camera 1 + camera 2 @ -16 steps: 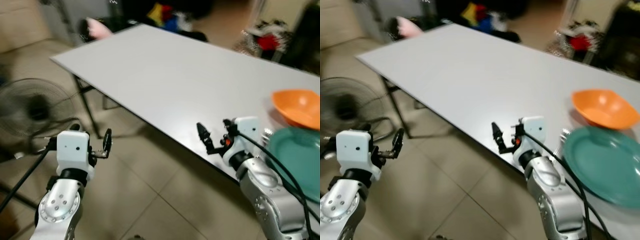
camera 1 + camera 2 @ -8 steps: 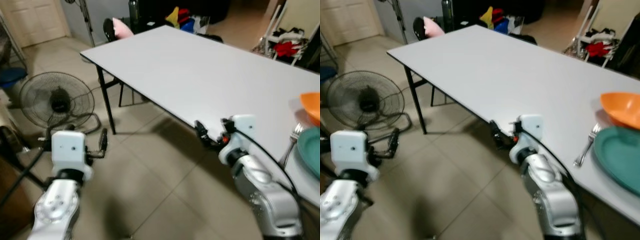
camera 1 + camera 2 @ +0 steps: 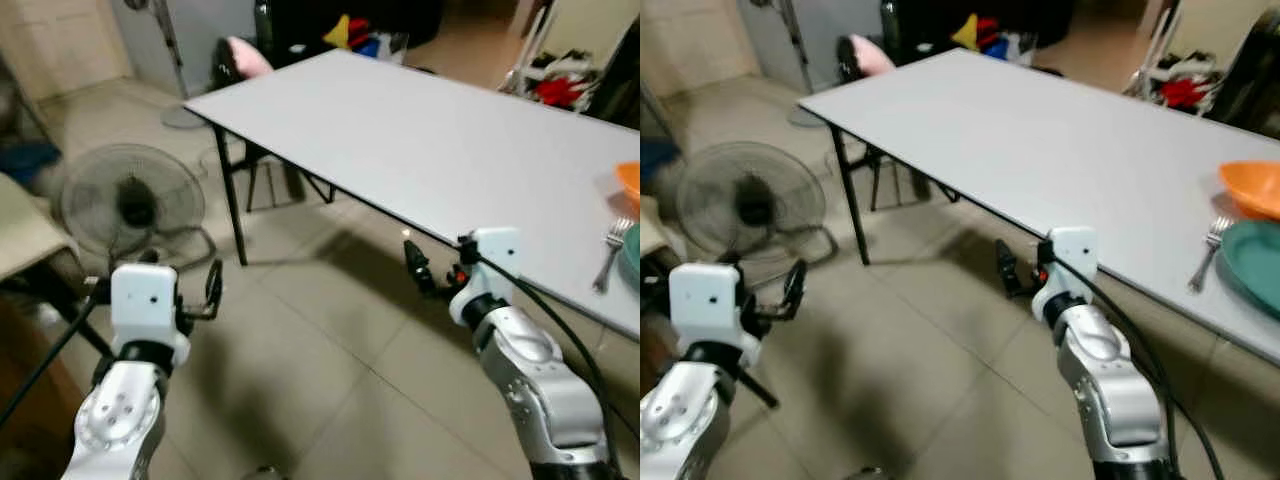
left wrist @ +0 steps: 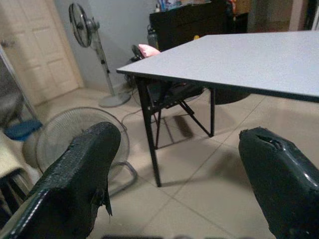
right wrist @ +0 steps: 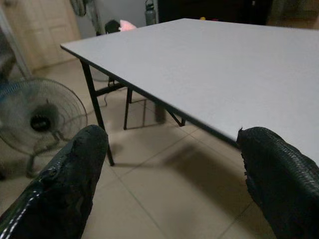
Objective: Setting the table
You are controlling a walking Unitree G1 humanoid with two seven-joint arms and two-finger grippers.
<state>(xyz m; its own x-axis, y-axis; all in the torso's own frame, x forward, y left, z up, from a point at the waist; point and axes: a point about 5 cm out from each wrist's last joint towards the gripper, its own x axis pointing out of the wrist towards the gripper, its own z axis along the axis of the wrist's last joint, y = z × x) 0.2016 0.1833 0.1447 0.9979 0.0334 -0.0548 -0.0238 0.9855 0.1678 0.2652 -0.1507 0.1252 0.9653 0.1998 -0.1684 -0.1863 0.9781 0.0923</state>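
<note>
The fork is lying, probably handle toward the robot, rightward of the empty, spread-fingered right gripper; left gripper is hanging spread, farther.

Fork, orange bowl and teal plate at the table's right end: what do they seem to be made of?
The fork looks like polished metal: silvery, with a pale sheen. The orange bowl and teal plate look like plastic or melamine, judging by their flat, saturated colour and dull gloss; glazed ceramic cannot be ruled out. The table top seems a matte grey laminate.
</note>
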